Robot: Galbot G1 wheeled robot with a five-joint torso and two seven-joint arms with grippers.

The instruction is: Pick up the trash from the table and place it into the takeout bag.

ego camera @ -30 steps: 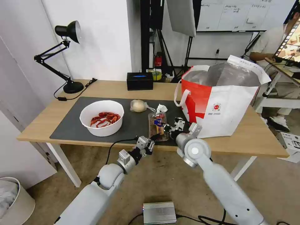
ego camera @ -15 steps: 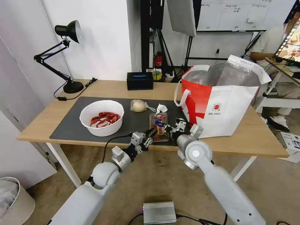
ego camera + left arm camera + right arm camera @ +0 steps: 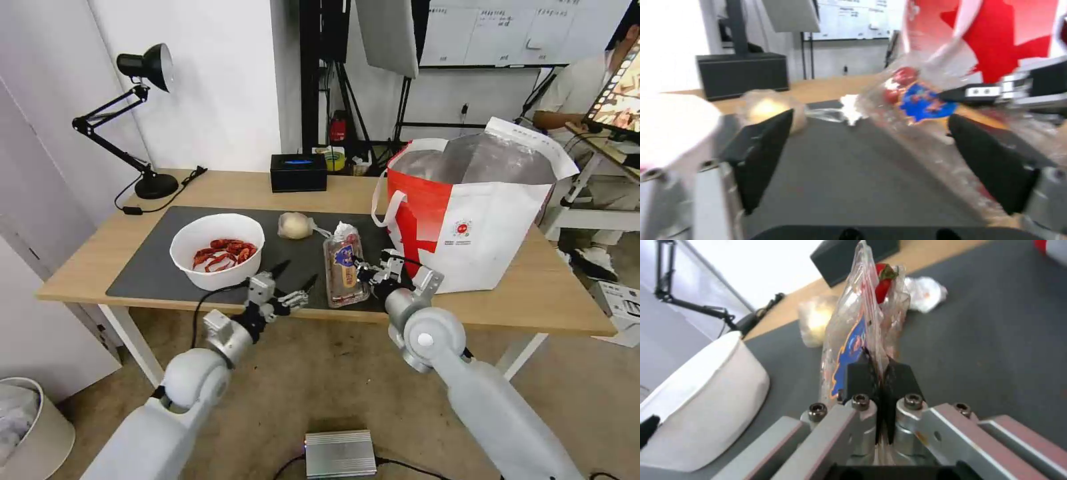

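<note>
The right tool (image 3: 371, 272) pinches the edge of the clear plastic tray (image 3: 343, 263), tilting it up off the mat on the table (image 3: 553, 303) beside the takeout bag (image 3: 477, 220), presumably to carry it in, while the left tool (image 3: 291, 283) hangs spread nearby.

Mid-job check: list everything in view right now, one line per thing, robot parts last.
Clear plastic hinged tray: one, red scraps inside, tilted up over mat, pinched by right end effector.
Crumpled white tissue: one, on mat behind tray.
Beige lump in clear wrap: one, on mat.
White bowl of red shells: one, mat's left part.
White-and-red takeout bag: one, table's right part.
Black box: one, far edge.
Black desk lamp: one, far left corner.
Light-wood table: one.
Left end effector: open, near edge.
Right end effector: shut on tray.
</note>
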